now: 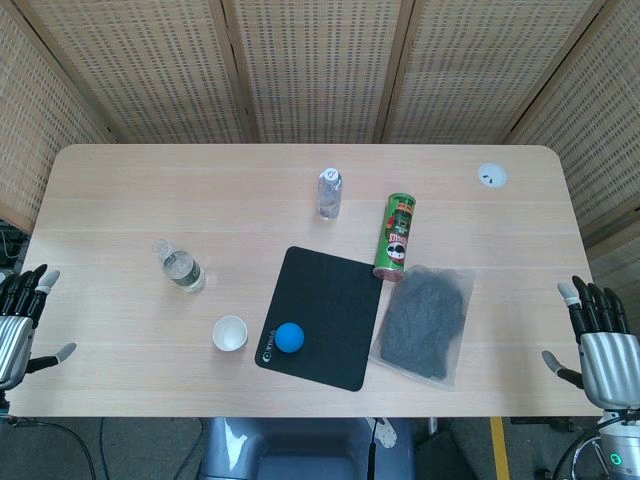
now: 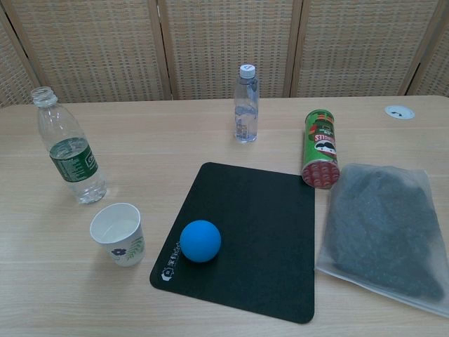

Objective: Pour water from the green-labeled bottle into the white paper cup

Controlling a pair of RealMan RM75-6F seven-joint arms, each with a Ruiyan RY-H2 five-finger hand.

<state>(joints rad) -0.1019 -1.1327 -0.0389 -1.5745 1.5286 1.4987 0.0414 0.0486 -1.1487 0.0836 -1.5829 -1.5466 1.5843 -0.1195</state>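
Looking down from the head camera, I have both hands parked off the near corners of the table (image 1: 300, 160), and that is why nothing is disturbed: my left hand (image 1: 22, 320) hangs at the left edge with its fingers spread and nothing in them, and my right hand (image 1: 598, 335) sits the same way at the right edge, released and empty. The green-labeled bottle (image 2: 72, 158) stands upright on the left side, its cap off and some water inside, so it seems ready to tip without any unscrewing. The white paper cup (image 2: 120, 233) stands upright just in front of it and a little to the right, near but apart, mouth up; I judge that spacing leaves room for my fingers around the bottle without knocking the cup. Since both sit on the left, my left hand looks like the natural one to reach in. A second bottle (image 2: 245, 105), capped and with no green label, stands well back near the middle, and I must not mistake it. A black mat (image 2: 245, 239) carries a blue ball (image 2: 200, 241) just right of the cup, a green can (image 2: 320, 147) lies on its side past the mat's far right corner, and a clear bag of something dark (image 2: 386, 228) lies to the right. Pouring has not begun.
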